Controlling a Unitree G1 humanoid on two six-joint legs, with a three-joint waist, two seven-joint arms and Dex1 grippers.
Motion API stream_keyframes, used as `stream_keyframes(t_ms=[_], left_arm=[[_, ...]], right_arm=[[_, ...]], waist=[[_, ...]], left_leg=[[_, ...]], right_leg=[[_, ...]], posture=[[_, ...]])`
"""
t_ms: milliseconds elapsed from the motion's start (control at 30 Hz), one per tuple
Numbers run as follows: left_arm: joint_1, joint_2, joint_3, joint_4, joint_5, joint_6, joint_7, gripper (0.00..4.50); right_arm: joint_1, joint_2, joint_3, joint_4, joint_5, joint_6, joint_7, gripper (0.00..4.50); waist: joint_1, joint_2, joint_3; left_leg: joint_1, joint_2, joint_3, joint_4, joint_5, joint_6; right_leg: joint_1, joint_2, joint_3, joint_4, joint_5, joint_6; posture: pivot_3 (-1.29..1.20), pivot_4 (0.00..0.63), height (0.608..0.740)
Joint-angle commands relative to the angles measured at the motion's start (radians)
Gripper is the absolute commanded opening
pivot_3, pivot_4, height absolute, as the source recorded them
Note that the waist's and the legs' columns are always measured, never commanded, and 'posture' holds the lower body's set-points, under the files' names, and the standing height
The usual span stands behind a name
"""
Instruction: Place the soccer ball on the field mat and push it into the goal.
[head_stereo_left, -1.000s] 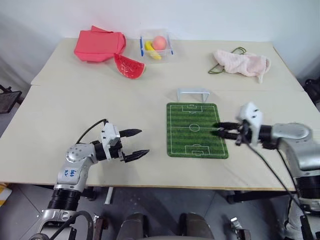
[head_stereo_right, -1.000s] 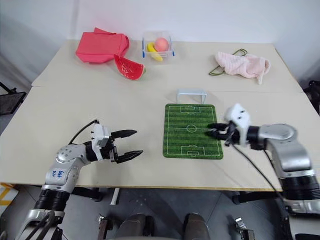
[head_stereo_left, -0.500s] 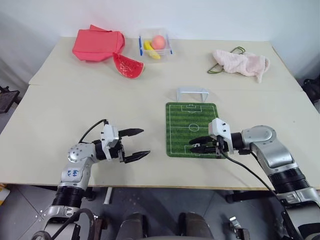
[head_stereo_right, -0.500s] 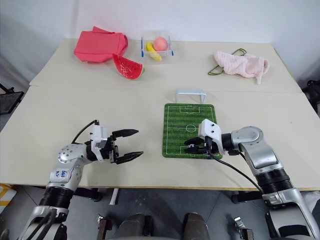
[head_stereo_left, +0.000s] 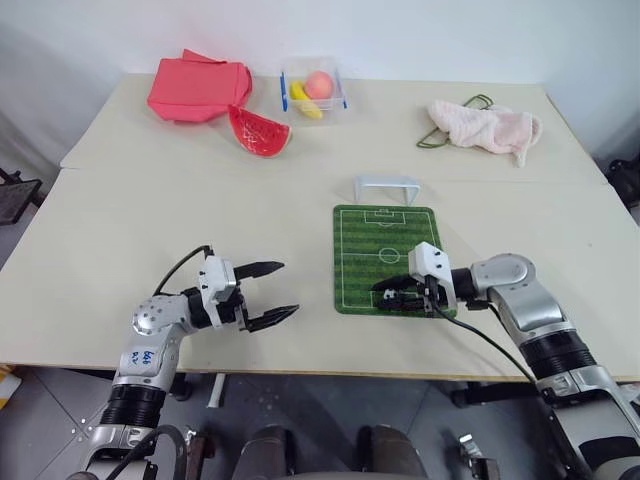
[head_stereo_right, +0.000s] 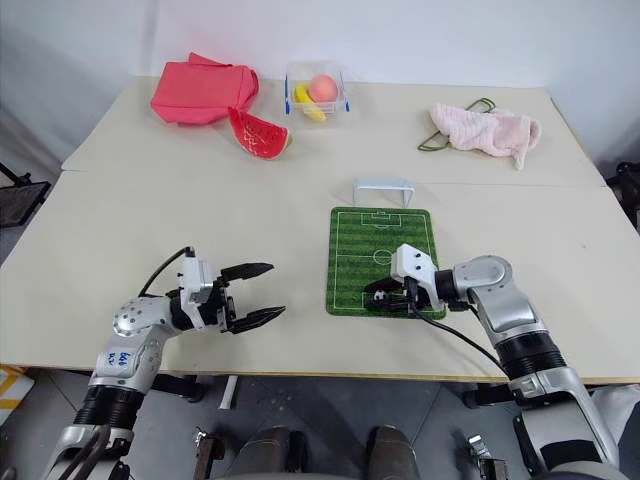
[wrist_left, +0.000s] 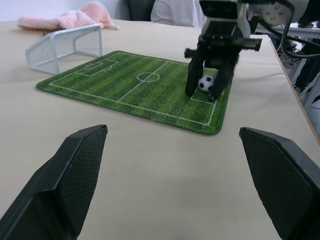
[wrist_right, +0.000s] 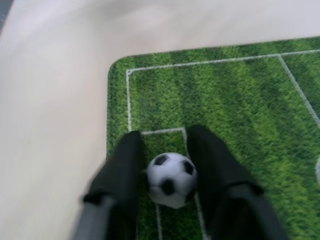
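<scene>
- Head views: blue handwriting on left forearm, too small to read. Left claw (head_stereo_left: 268, 292) level over bare table (head_stereo_left: 130, 230) near its front edge, black fingers spread wide, nothing between. Right arm bent in from right edge, right claw (head_stereo_left: 392, 294) pointing left and tipped down onto field mat (head_stereo_left: 385, 240), near the mat's front edge. Mat flat, striped green w/ white pitch lines, rounded corners. Goal (head_stereo_left: 386, 186) just behind mat's far edge, pale grey frame w/ net. Along back edge: red folded cloth (head_stereo_left: 198, 88), watermelon-slice toy (head_stereo_left: 259, 132), clear box (head_stereo_left: 315, 88) w/ pink-orange fruit and yellow piece, pink towel (head_stereo_left: 484, 127).
- Left wrist view: own two fingers, textured black pads, well apart. Right claw upright on mat, soccer ball (wrist_left: 205, 83) between its fingers, resting on the mat. Goal at mat's far end, mesh visible.
- Right wrist view: ball, white w/ black patches, sits between the two smooth black fingers (wrist_right: 123, 165) on mat's front penalty-box line; left finger touches, right finger just beside – loosely straddling, not clearly pinching. Mat pile fuzzy.
</scene>
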Motion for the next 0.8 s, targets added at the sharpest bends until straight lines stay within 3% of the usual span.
stream_keyframes(t_ms=[33, 400, 600, 700, 800], left_arm=[[0.006, 0.009, 0.014, -0.037, -0.009, -0.001, 0.009, 4.50], [-0.008, 0.006, 0.009, -0.033, -0.011, 0.006, 0.015, 4.50], [-0.013, 0.008, 0.010, -0.027, -0.014, 0.007, 0.007, 4.50], [-0.015, 0.008, 0.011, -0.025, -0.018, 0.008, -0.001, 4.50], [-0.016, 0.008, 0.013, -0.025, -0.028, 0.011, -0.016, 4.50]], right_arm=[[-0.004, -0.004, -0.019, 0.012, -0.012, -0.024, -0.007, 2.79], [-0.017, -0.028, -0.040, -0.089, 0.016, -0.004, 0.006, 2.79], [-0.021, -0.061, -0.063, -0.259, 0.052, 0.142, -0.027, 2.79], [0.023, -0.098, -0.087, -0.356, 0.114, 0.256, -0.009, 2.18], [0.080, -0.127, -0.097, -0.427, 0.131, 0.286, -0.017, 1.19]], waist=[[0.000, 0.000, 0.000], [0.000, 0.000, 0.000], [0.001, 0.000, 0.000], [0.003, 0.000, 0.000], [0.007, 0.000, 0.000]], left_leg=[[0.000, 0.000, 0.000, 0.000, 0.000, 0.000], [0.000, 0.000, 0.000, 0.000, 0.000, 0.000], [0.000, 0.000, 0.000, 0.000, 0.000, 0.000], [0.000, 0.000, -0.001, 0.000, 0.000, 0.000], [-0.001, 0.000, -0.004, 0.000, 0.000, 0.000]], right_leg=[[0.000, 0.000, 0.000, 0.000, 0.000, 0.000], [0.000, 0.000, 0.000, 0.000, 0.000, 0.000], [0.000, 0.000, 0.000, 0.000, 0.000, 0.000], [0.000, 0.000, 0.000, 0.000, 0.000, 0.000], [0.000, -0.001, -0.002, 0.000, 0.000, 0.000]], posture=[[0.00, 0.150, 0.740], [0.00, 0.150, 0.740], [0.00, 0.150, 0.740], [0.00, 0.150, 0.740], [0.00, 0.150, 0.740]])
